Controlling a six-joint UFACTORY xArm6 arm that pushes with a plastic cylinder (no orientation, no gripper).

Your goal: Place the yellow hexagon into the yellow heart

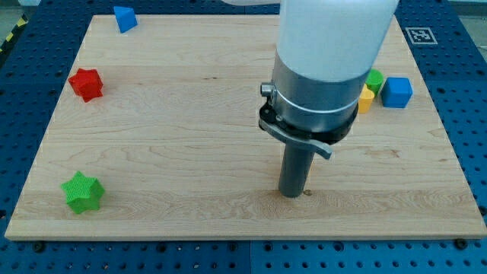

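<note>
Tip: your tip (293,195) rests on the bare wooden counter (175,137), well apart from all blocks; no gripper fitted | Target: small yellow plastic block (367,99), mostly hidden behind the arm beside a green block (374,78) and blue cube (396,91); shape unclear | Handling: likely light, rigid, slides easily; push a flat side squarely.

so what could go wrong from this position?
1. The yellow block is mostly hidden behind the arm, at the left end of a cluster with the green block and the blue cube; pushing it may drag those along.
2. My tip sits well toward the view's bottom-left of that cluster, so the approach is blind.
</note>
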